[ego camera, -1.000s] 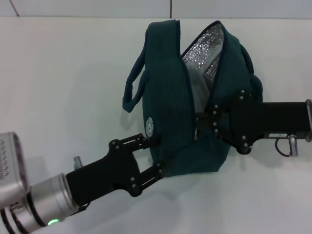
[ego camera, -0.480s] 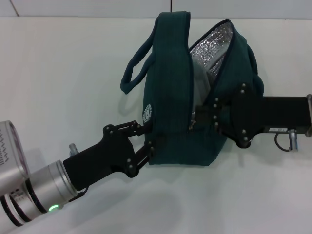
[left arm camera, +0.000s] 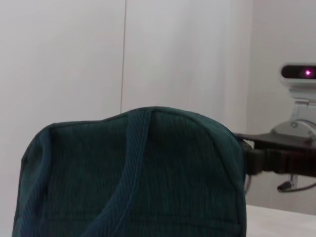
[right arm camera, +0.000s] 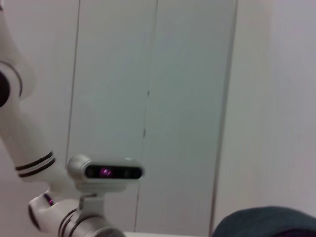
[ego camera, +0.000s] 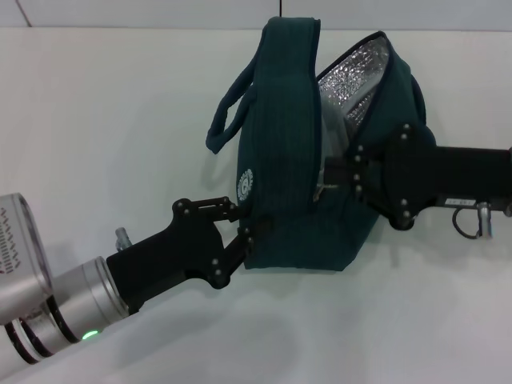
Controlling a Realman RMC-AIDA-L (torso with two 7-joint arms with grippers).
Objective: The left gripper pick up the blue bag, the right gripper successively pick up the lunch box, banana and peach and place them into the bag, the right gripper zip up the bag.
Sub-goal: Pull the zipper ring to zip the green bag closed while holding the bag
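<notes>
blue bag (ego camera: 292, 160) upright, opening rightward

Blue bag (left arm camera: 148, 173) close up, handle (left arm camera: 126, 173) across

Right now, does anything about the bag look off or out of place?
Nothing is spilled or torn. The blue bag sits tilted, its zipper gaping at the far end so the foil lining shows. The left end effector grips its near corner; the right end effector is at the zipper.

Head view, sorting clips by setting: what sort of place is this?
Probably a lab test bench: a bare white table, plain pale wall panels, and only a blue bag between two grippers.
</notes>
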